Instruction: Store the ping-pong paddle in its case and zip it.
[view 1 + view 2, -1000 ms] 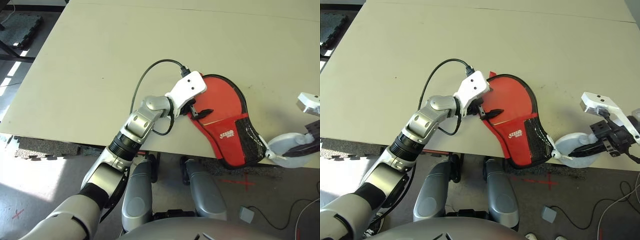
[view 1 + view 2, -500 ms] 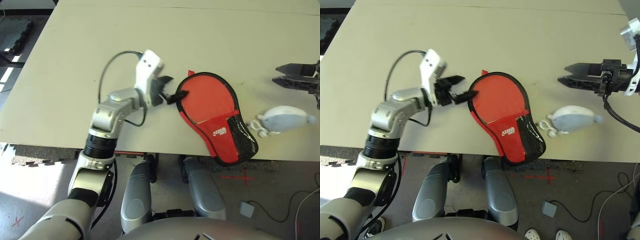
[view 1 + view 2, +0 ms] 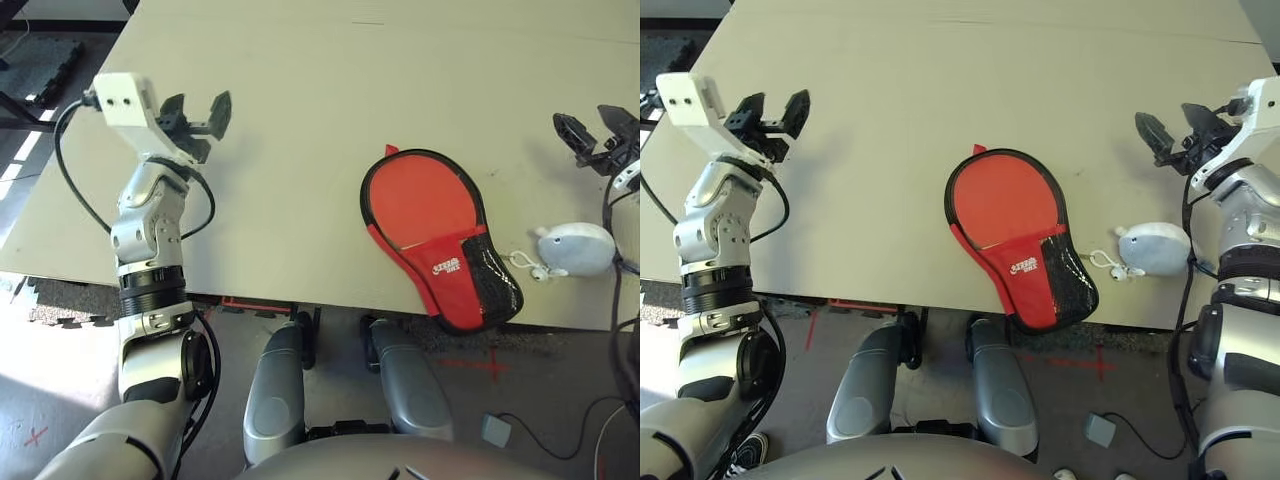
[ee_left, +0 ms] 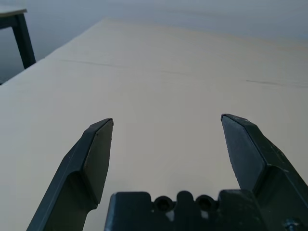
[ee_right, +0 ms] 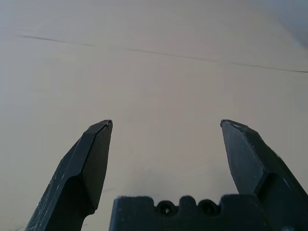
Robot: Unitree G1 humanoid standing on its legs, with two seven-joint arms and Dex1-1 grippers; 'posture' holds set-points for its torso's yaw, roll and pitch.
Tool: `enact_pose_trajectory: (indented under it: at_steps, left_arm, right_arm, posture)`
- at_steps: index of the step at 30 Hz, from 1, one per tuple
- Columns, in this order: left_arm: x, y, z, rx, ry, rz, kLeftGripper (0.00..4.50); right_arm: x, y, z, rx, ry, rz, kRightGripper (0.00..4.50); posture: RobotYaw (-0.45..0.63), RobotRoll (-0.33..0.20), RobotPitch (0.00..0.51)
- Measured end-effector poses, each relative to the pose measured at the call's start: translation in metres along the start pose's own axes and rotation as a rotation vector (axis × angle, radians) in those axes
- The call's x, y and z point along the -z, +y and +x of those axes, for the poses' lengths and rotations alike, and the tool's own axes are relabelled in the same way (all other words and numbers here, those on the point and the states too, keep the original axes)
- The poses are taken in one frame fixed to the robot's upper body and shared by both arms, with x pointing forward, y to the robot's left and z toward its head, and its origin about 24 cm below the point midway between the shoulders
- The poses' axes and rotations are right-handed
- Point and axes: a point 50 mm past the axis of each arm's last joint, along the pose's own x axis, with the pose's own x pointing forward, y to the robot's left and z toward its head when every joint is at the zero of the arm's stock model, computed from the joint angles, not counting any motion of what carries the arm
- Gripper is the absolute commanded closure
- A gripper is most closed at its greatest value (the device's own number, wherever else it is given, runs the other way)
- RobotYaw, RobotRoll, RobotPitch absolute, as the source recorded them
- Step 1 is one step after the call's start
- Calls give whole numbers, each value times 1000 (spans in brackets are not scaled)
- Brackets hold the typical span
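The red case, with black zipper trim and a mesh pocket, lies flat near the table's front edge. Its narrow end juts slightly over that edge. The ping-pong paddle is hidden. My left gripper is raised over the table's left part, far from the case, open with nothing between its fingers. My right gripper hovers at the right, beyond the case, also open and empty, with bare tabletop between its fingers.
A small grey-white pouch with a cord lies just right of the case, below my right gripper. The beige table stretches away behind. The floor beyond the front edge shows red tape marks.
My left gripper has left the case's edge and swung up to the far left. My right gripper has let go of the pouch, opened and moved back. The pouch now lies on the table.
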Motion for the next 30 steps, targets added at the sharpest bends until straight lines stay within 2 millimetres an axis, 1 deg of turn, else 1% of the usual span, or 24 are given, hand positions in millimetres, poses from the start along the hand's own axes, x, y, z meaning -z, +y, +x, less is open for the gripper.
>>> enact_pose_trajectory:
  at_steps: [6, 11, 14, 20, 23, 25, 26, 30]
  left_arm:
    - [8, 6, -2, -50, -38, 22, 0]
    - [14, 7, -2, -59, -32, 25, 0]
    - [15, 4, 2, -58, -33, 22, 0]
    - [13, -8, 13, -35, -56, 33, 0]
    - [18, -15, 16, -36, -49, 47, 0]
    - [22, -24, 20, -33, -42, 42, 0]
    - [24, -27, 21, -28, -38, 45, 0]
    - [27, -50, 29, 4, -48, 53, 0]
  right_arm:
    - [7, -5, -2, 104, 10, -22, 33]
    - [14, -8, -5, 159, 36, -20, 33]
    - [14, -8, -4, 171, 39, -12, 33]
    - [14, -4, 2, 171, 41, -1, 33]
    - [15, -5, 1, 177, 52, -2, 33]
    - [16, -7, 0, 190, 60, -4, 33]
    - [16, -7, 0, 190, 62, -7, 33]
    - [12, -13, -3, 207, 56, -12, 33]
  posture:
    - [-63, 0, 205]
    - [-72, 0, 214]
    - [-74, 0, 215]
    - [-86, 0, 228]
    - [-100, 0, 237]
    - [-138, 0, 256]
    - [-146, 0, 257]
    - [-153, 0, 265]
